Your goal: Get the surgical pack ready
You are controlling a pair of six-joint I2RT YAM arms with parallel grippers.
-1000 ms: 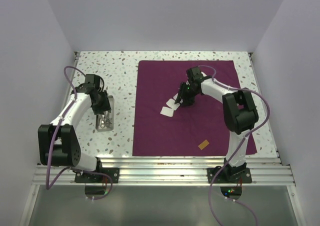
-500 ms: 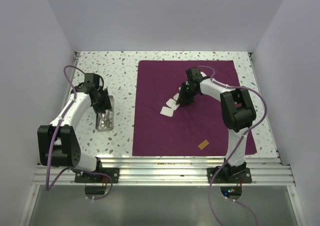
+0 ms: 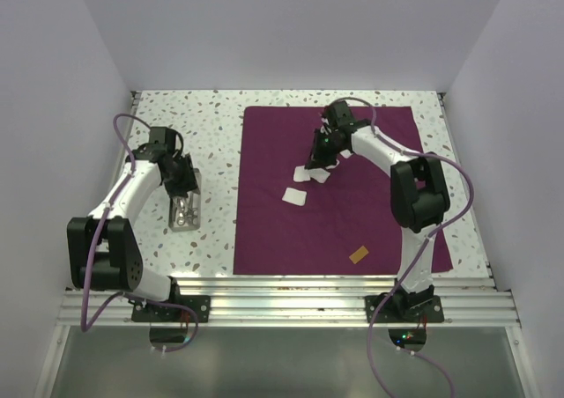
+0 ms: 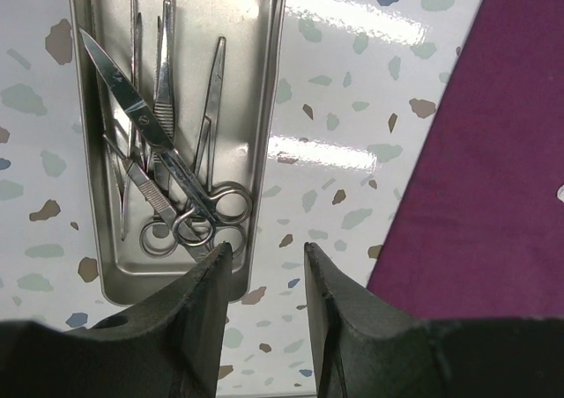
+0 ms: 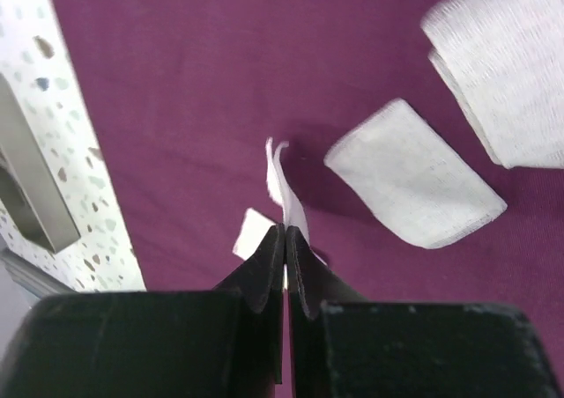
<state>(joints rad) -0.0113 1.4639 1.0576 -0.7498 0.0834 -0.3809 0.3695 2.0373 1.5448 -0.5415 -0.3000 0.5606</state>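
Observation:
The dark purple cloth (image 3: pixel 352 222) lies flat on the right of the table. My right gripper (image 3: pixel 319 158) is over its upper middle, shut on the edge of a white gauze square (image 5: pixel 284 191) lifted off the cloth. More gauze squares (image 5: pixel 414 187) lie on the cloth beside it, and one lies lower left (image 3: pixel 293 196). The steel tray (image 3: pixel 185 224) sits on the speckled table at the left and holds scissors (image 4: pixel 167 151) and forceps (image 4: pixel 211 90). My left gripper (image 4: pixel 264 261) is open, above the tray, with nothing between the jaws.
A small orange-brown tab (image 3: pixel 358 255) lies near the cloth's front edge. White walls enclose the table on three sides. The cloth's left edge (image 4: pixel 423 195) lies a short way right of the tray.
My right gripper has moved toward the back of the cloth, carrying a pinched gauze square up off the pile. The left arm has barely moved.

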